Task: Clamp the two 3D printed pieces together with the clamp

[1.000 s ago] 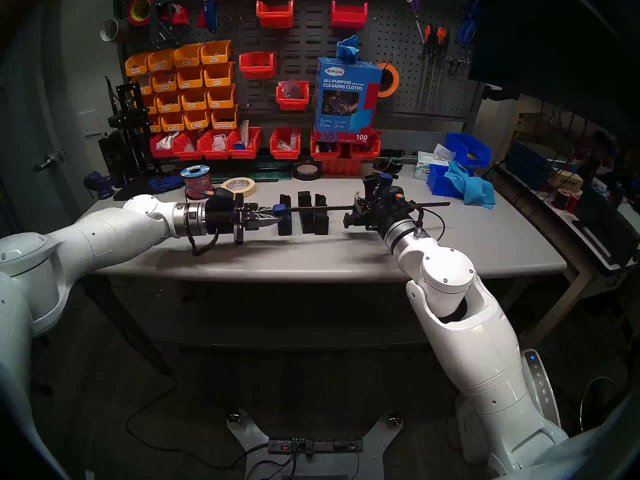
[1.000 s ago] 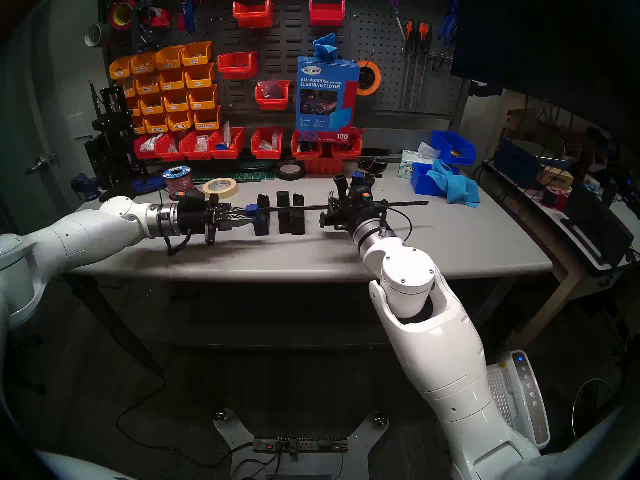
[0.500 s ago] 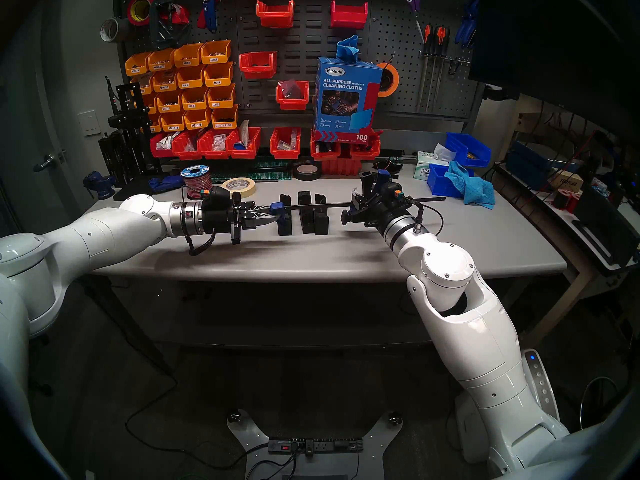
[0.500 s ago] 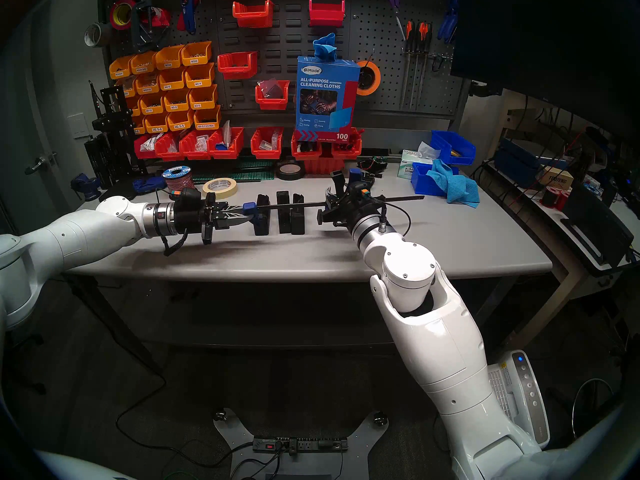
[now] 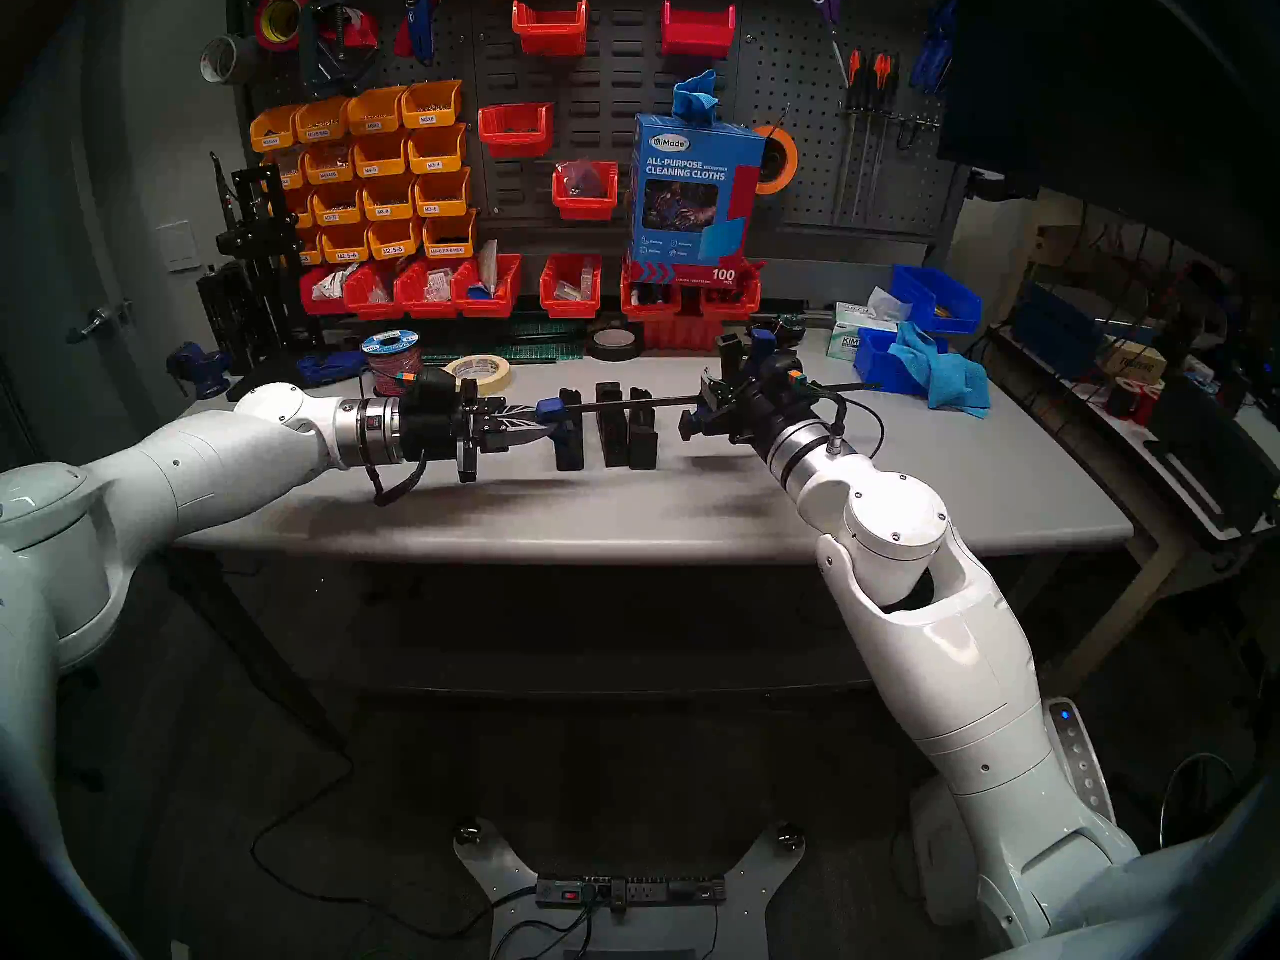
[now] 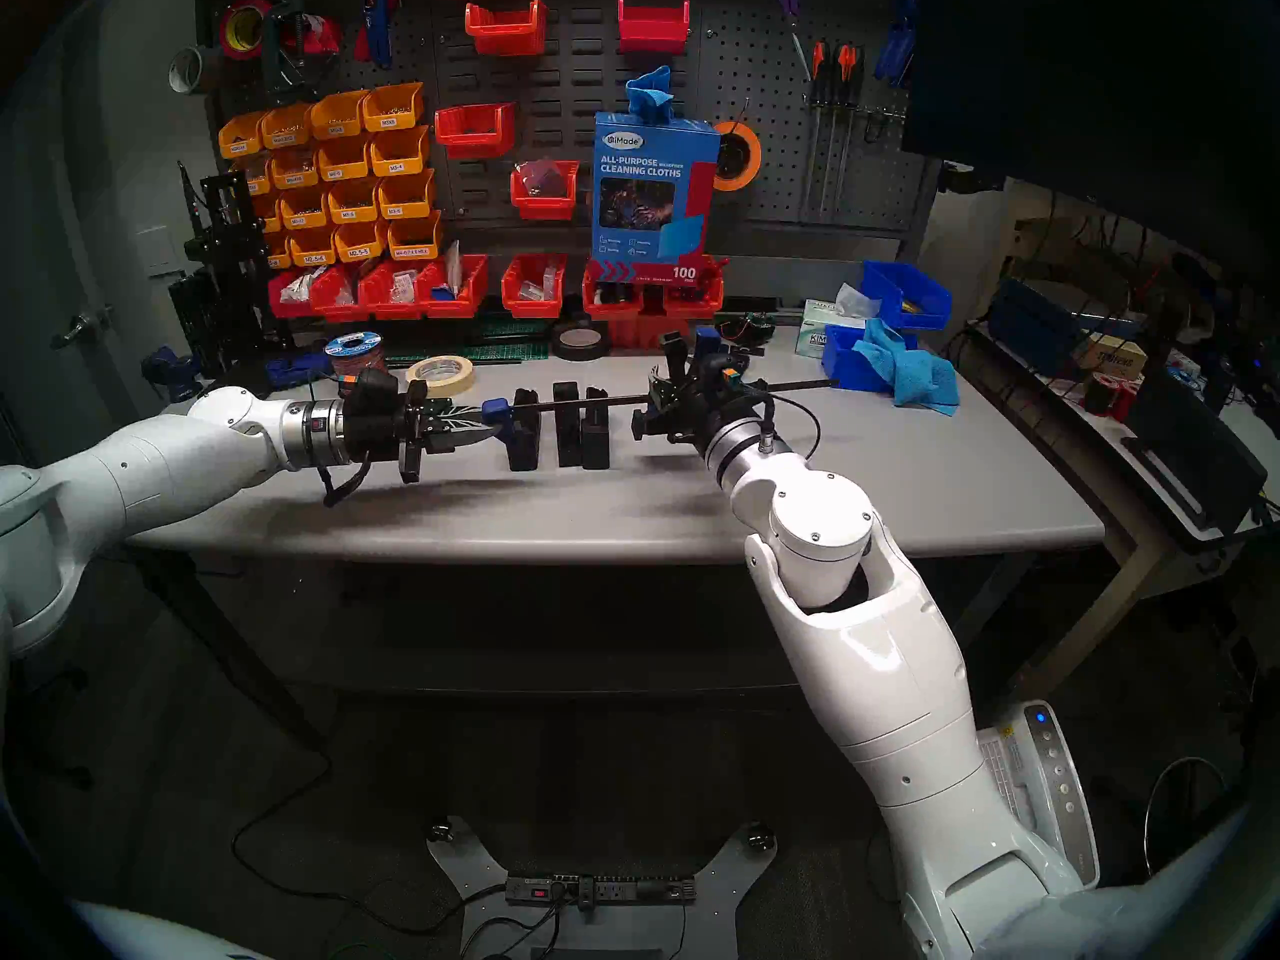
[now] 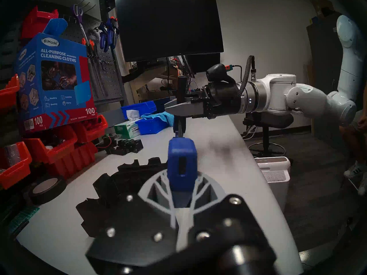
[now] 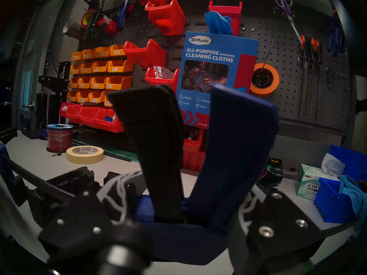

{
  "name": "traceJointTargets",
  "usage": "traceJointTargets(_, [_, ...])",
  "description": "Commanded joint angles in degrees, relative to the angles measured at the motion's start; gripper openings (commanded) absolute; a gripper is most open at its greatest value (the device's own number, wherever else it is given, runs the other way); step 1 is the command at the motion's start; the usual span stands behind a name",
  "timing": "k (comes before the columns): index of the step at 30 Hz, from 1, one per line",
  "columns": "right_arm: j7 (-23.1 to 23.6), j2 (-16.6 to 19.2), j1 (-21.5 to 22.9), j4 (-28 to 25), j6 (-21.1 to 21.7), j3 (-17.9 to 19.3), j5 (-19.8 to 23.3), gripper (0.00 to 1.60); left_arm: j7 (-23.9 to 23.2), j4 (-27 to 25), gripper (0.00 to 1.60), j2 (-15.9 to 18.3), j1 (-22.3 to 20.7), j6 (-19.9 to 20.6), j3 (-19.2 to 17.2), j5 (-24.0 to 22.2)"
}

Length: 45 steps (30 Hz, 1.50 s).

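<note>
The clamp (image 5: pixel 644 402) is held in the air over the grey table (image 5: pixel 623 515), its thin black bar tilted with the right end higher. My left gripper (image 5: pixel 537 420) is shut on the clamp's blue left end (image 7: pixel 181 165). My right gripper (image 5: pixel 720 403) is shut on the clamp's body, and the black trigger (image 8: pixel 158 149) and blue handle (image 8: pixel 238 149) stick out between its fingers. The two 3D printed pieces (image 5: pixel 611 429) (image 5: pixel 643 433) stand upright side by side, and the bar crosses their upper parts. A third dark block (image 5: pixel 569 446) sits by the clamp's left end; I cannot tell whether it is the clamp's jaw.
A masking tape roll (image 5: pixel 478 373), a wire spool (image 5: pixel 393 359) and a black tape roll (image 5: pixel 613 342) lie behind the arms. Small black parts (image 5: pixel 779 329), a tissue box (image 5: pixel 848 335) and blue bins with a cloth (image 5: pixel 935 373) are at the back right. Red bins (image 5: pixel 429 290) line the back.
Both arms have carried the clamp a little up and to the left. Both ends of the bar have risen. Both grips are unchanged.
</note>
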Motion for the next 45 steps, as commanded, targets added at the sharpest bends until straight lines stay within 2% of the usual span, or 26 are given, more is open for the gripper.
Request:
traceJointTargets(1, [0.0,0.5,3.6,0.6,-2.1,2.5,0.0,0.00,-6.2,1.2,0.00,0.4,-1.6,-0.2,-1.0,-0.7])
traceJointTargets(10, [1.3,0.0,5.0,2.4,-3.4,2.4,0.5,0.00,-6.8,2.0,0.00,0.1,-1.8,-0.1,-1.4,-0.6])
traceJointTargets(11, [1.4,-0.1,5.2,2.6,-3.5,2.4,0.5,0.00,-5.8,1.5,0.00,0.3,-1.8,-0.2,-1.2,-0.3])
traceJointTargets(13, [1.7,-0.3,5.5,3.1,-3.8,2.2,0.6,0.00,-7.0,2.0,0.00,0.1,-1.8,-0.1,-1.5,-0.6])
traceJointTargets(14, [1.8,-0.4,5.6,3.3,-4.0,2.1,0.6,0.00,-5.6,1.2,0.00,0.5,-2.0,-0.2,-1.2,-0.2])
traceJointTargets(18, [2.2,-0.8,6.2,4.1,-4.5,1.9,0.7,0.00,-6.9,1.7,0.00,0.4,-2.2,-0.2,-1.4,-0.4])
traceJointTargets(19, [2.3,-0.9,6.3,4.3,-4.6,1.8,0.7,0.00,-5.2,0.7,0.00,0.9,-2.3,-0.3,-1.1,0.1])
traceJointTargets(20, [2.4,-1.0,6.4,4.5,-4.7,1.8,0.8,0.00,-7.1,1.7,0.00,0.5,-2.3,-0.2,-1.5,-0.3])
traceJointTargets(21, [2.5,-1.1,6.6,4.7,-4.9,1.7,0.8,0.00,-5.3,0.8,0.00,1.0,-2.4,-0.3,-1.1,0.2])
traceJointTargets(25, [2.9,-1.8,7.3,5.6,-5.4,1.2,0.7,0.00,-6.6,1.9,0.00,0.8,-2.6,-0.2,-1.4,-0.2])
traceJointTargets(27, [3.0,-2.2,7.7,5.9,-5.6,1.0,0.6,0.00,-5.5,1.6,0.00,1.2,-2.9,-0.3,-1.2,0.1])
traceJointTargets(35, [3.5,-3.0,8.7,7.1,-6.1,0.7,0.3,0.00,-6.1,3.1,0.00,1.4,-4.0,-0.4,-1.1,0.8])
traceJointTargets(45, [3.9,-2.6,8.9,7.7,-6.5,1.1,0.1,0.00,-5.6,4.9,0.00,1.4,-4.6,-0.4,-1.1,1.2])
